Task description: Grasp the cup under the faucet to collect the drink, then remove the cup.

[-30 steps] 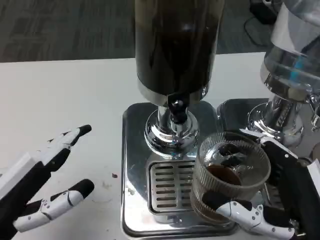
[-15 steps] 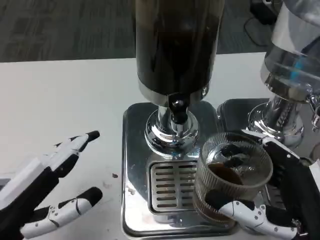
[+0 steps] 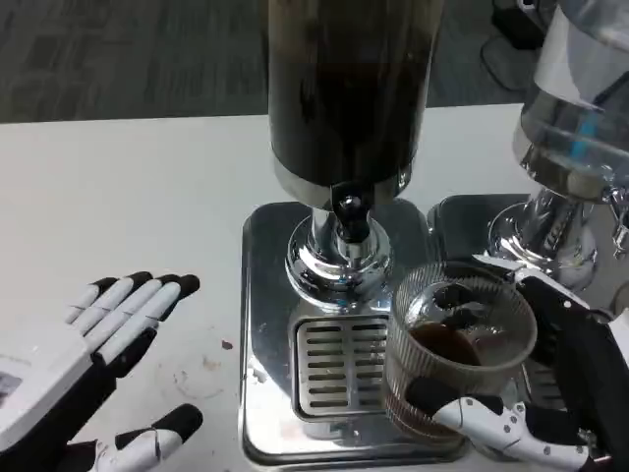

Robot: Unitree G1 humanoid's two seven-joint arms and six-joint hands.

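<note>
Head view: the right hand (image 3: 536, 418) grips the ribbed glass cup (image 3: 460, 346), upright and part-filled with dark drink, at the drip tray's (image 3: 339, 366) right edge, offset right of the faucet (image 3: 350, 213). Left hand (image 3: 108, 339) hovers spread over the desk (image 3: 118, 197), holding nothing, well apart from it.

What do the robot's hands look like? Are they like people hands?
A bit! The left hand has a flat white back and long white fingers with black tips. The right hand looks mostly black, with a white finger dotted with tiny screws.
</note>
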